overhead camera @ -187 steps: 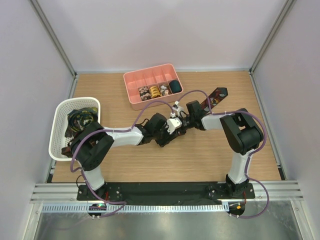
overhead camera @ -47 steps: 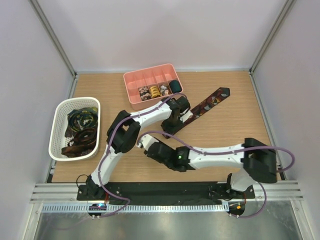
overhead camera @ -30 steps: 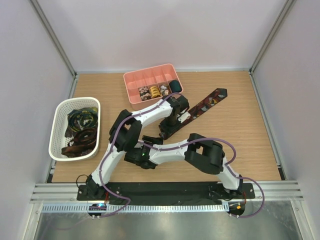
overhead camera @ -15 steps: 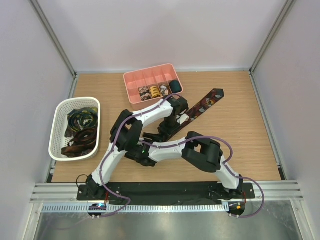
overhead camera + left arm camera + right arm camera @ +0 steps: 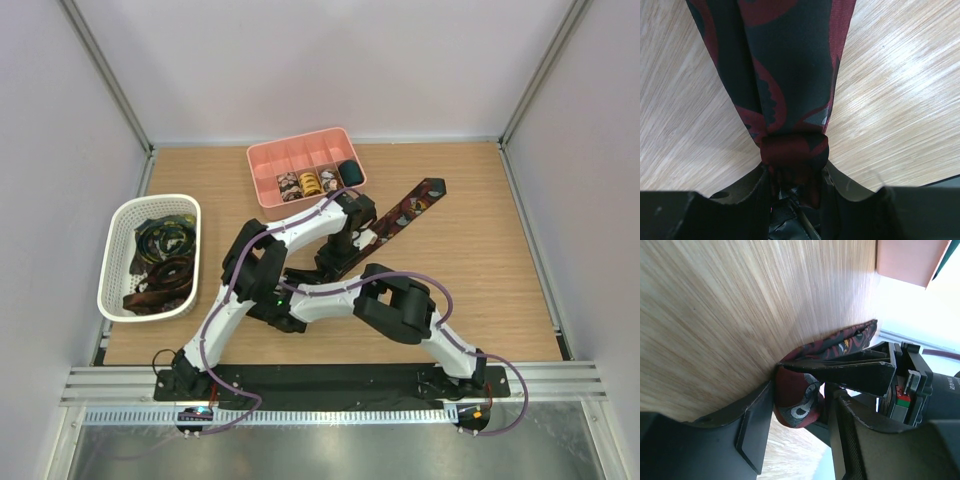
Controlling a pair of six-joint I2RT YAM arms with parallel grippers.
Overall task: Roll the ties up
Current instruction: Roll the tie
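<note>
A dark tie with red print (image 5: 410, 205) lies slanted on the wooden table, its pointed end at the far right. Its near end is rolled into a small coil. My left gripper (image 5: 338, 258) is shut on that coil; in the left wrist view the tie (image 5: 785, 65) runs up from the jaws (image 5: 794, 172). My right gripper (image 5: 322, 272) comes in from the side and closes on the same coil (image 5: 797, 402), with the left gripper's fingers (image 5: 855, 372) lying across it. Several coiled ties (image 5: 310, 181) sit in the pink tray.
The pink divided tray (image 5: 297, 148) stands at the back centre and shows in the right wrist view (image 5: 907, 260). A white mesh basket (image 5: 155, 198) at the left holds several loose ties (image 5: 165, 255). The two arms cross in the middle of the table.
My right arm has turned its gripper round at the coil and is closing it there. The tie's far end has shifted slightly left. The left gripper keeps its hold.
</note>
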